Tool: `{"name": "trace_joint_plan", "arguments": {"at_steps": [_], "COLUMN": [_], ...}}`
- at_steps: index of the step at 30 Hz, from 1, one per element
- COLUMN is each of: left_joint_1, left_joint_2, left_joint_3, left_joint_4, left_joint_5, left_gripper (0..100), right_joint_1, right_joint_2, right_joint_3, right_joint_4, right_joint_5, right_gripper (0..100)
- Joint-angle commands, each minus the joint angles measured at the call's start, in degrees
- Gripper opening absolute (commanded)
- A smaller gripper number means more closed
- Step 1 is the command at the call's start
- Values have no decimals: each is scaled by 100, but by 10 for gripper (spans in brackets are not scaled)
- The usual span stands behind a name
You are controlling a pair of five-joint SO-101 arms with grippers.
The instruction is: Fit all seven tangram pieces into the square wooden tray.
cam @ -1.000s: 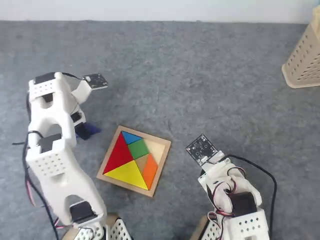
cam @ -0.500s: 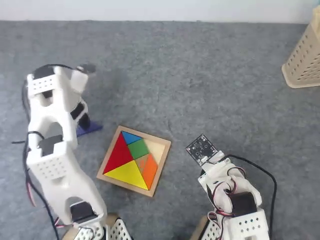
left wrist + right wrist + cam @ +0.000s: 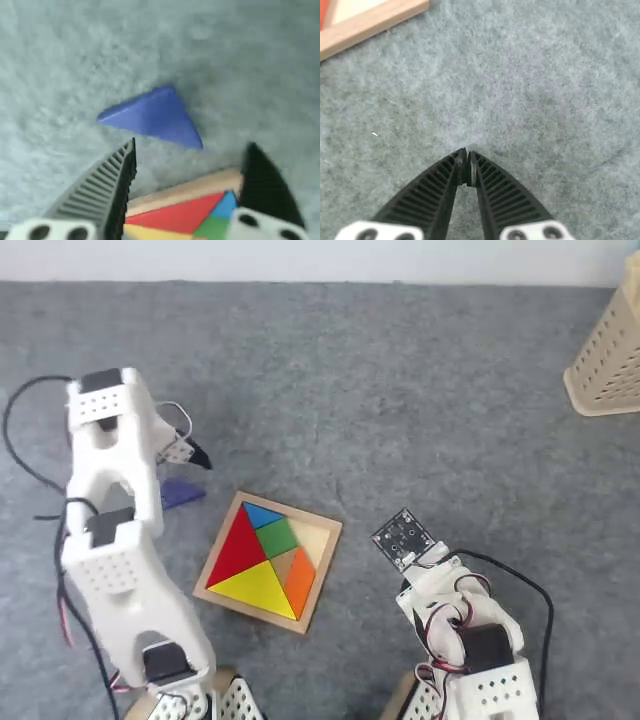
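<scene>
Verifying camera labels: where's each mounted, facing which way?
High view: fixed overhead, looking down; grey carpet, square wooden tray, white left arm, right arm.
Left wrist view: on left arm, down past open jaws at dark blue triangle piece, tray corner.
Right wrist view: on right arm, down past shut jaws at carpet, tray edge.
Shared: tray in all three.

arms [image 3: 110,540]: white shells, dotted holes | fingers [image 3: 440,195]: black, ribbed | cables [image 3: 549,620]: black, plus red wires

grey carpet [image 3: 400,390], pale wall [image 3: 300,260], beige perforated basket [image 3: 610,350]
</scene>
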Motion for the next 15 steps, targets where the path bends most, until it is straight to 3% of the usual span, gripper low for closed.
{"name": "trace_joint_plan", "arguments": {"at_steps": [1, 9, 15], "left_joint_1": [53, -246, -466], "left_joint_2": [492, 730, 738], "left_joint_3": [-462, -681, -681], "left_joint_4": [105, 264, 167], "left_joint_5": [571, 501, -123], "left_gripper": [372, 370, 256], "right_joint_1": [4, 4, 4], "right_joint_2": [-84, -84, -84], "right_joint_3": [105, 105, 105], "right_joint_4": [31, 31, 31], "right_joint_5": [-35, -35, -35], "right_gripper": [8, 8, 8]}}
